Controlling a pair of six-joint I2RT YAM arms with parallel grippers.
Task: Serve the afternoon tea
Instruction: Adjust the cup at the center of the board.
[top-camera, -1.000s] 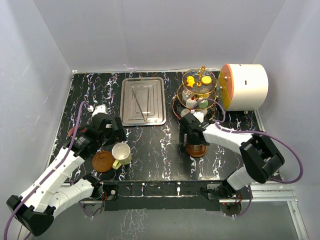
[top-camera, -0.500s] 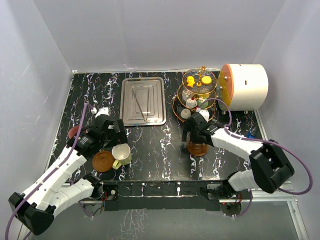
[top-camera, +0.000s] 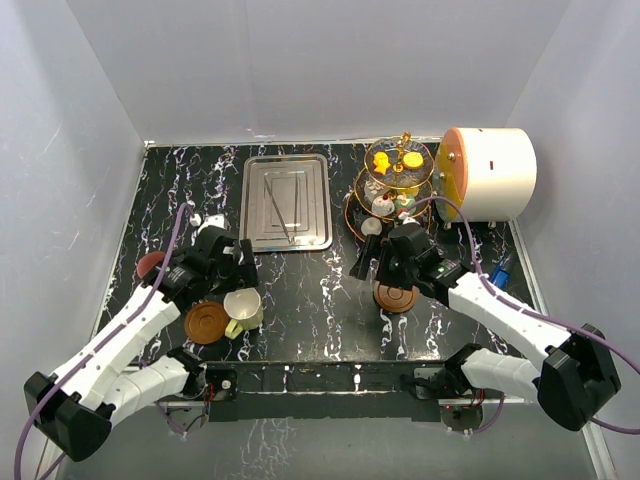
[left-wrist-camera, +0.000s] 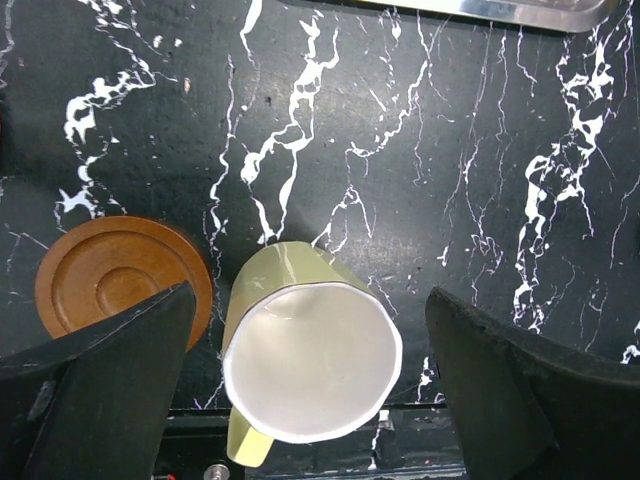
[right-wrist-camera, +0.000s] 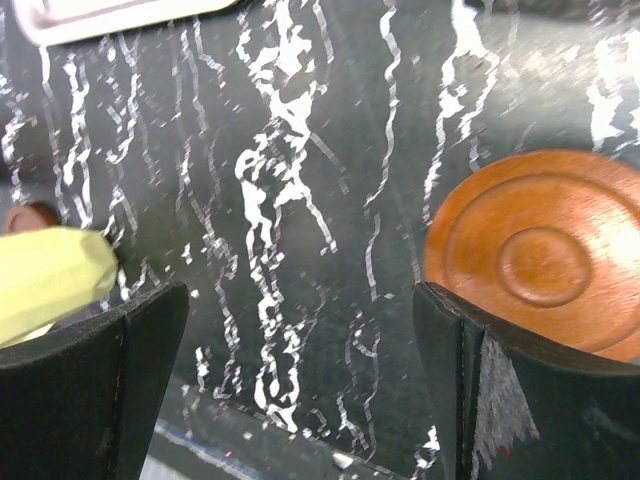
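Observation:
The cream cup stands upright beside a brown saucer at the front left. My left gripper hangs open just above it. In the left wrist view the cup sits between the wide-apart fingers without touching them, with the saucer to its left. My right gripper is open and empty over bare table, next to the second saucer, which shows by the right finger. The maroon cup is partly hidden behind my left arm. The three-tier stand holds small cakes.
A rectangular steel tray with tongs lies at the back middle. A big white cylinder with an orange end stands at the back right, beside the stand. The table's front edge runs just below the cream cup.
My left gripper has barely moved above the cream cup. My right arm has swung its elbow out to the right, and the saucer by its gripper still shows.

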